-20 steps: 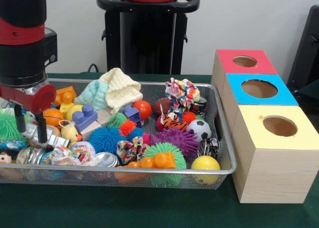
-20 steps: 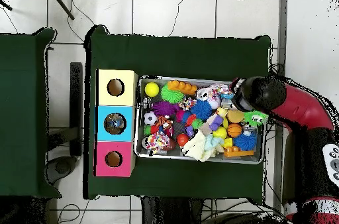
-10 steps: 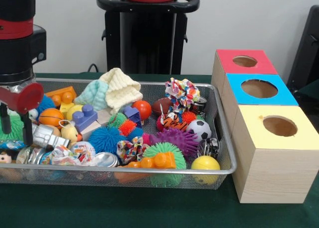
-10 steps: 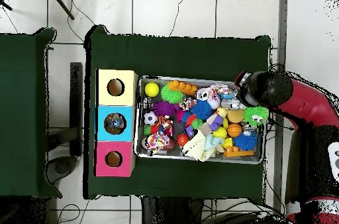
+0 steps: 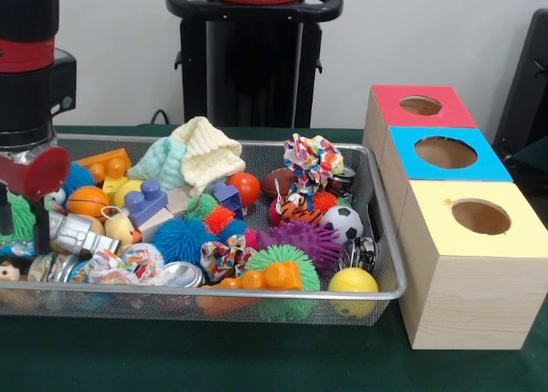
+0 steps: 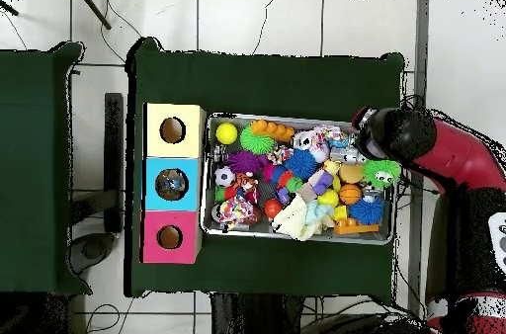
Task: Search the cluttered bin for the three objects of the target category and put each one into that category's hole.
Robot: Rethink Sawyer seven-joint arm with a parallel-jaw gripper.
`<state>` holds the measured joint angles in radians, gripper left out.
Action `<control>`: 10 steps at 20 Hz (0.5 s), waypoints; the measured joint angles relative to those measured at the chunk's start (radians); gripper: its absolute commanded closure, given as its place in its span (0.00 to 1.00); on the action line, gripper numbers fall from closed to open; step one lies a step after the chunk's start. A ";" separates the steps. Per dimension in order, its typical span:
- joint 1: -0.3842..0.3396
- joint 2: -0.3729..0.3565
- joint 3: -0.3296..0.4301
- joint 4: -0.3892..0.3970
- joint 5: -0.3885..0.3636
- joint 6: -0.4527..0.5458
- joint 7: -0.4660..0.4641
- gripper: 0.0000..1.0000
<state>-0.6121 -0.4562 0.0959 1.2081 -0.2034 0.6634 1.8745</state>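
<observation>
The wire-mesh bin [image 5: 377, 294] holds a heap of toys: spiky balls, plastic blocks, small sports balls, cloths and shiny tins. It also shows in the overhead view [image 6: 210, 177]. My gripper [image 5: 23, 229] hangs at the bin's left end in the front view, open, with one finger [image 5: 41, 229] dipping among the toys. A green spiky ball [image 5: 19, 219] lies right at the fingers, and a silver tin [image 5: 79, 234] lies just beside them. Nothing is held. In the overhead view the gripper [image 6: 380, 139] is over the bin's right end.
Three wooden boxes stand beside the bin, each with a round hole on top: red [image 5: 419, 107], blue [image 5: 445, 152] and yellow [image 5: 479, 216]. The robot's pedestal [image 5: 254, 58] stands behind the bin. The table has a green cloth [image 5: 257, 358].
My gripper has moved left in the front view, from over the silver tin to the bin's end by the green spiky ball. It stays open. The toys have not visibly moved.
</observation>
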 measured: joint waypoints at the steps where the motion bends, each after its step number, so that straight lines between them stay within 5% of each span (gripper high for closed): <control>1: 0.000 0.004 0.000 0.000 -0.001 -0.013 0.000 0.00; 10: 0.000 0.045 -0.007 0.005 -0.001 -0.132 0.000 0.00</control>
<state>-0.6121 -0.4110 0.0892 1.2130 -0.2047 0.5315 1.8745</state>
